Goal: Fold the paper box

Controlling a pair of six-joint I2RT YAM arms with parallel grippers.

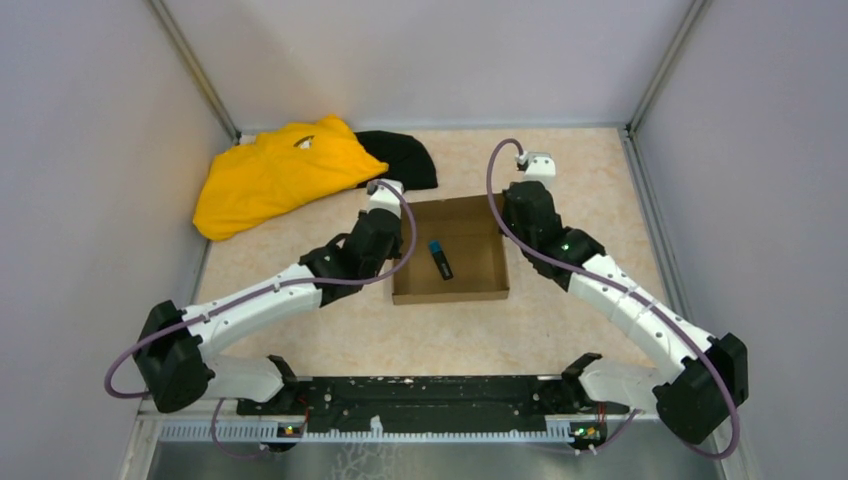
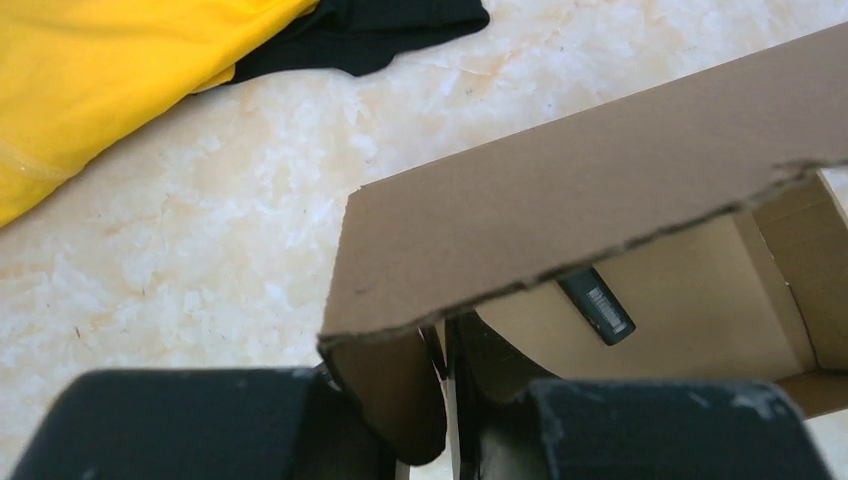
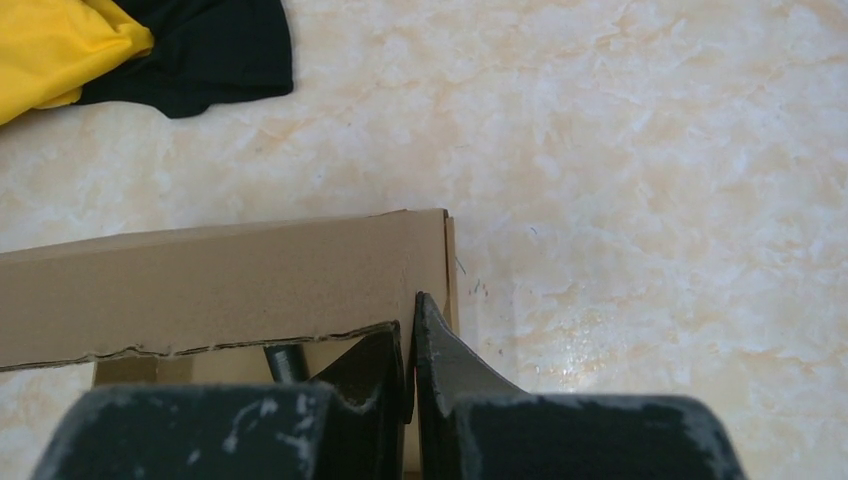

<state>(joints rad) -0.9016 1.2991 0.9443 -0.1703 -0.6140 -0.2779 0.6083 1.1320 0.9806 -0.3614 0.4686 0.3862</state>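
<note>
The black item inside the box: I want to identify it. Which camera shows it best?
Top external: the black item lies whole on the paper box floor. Left wrist is closer but the wall hides one end; right wrist shows only a stub.

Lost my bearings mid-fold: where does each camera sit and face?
Top external: above and behind the bases, looking down; left arm and right arm show.
Left wrist: looks past the left end effector at the paper box wall.
Right wrist: looks past the right end effector at its corner.
All share: box, yellow cloth, black cloth.
</note>
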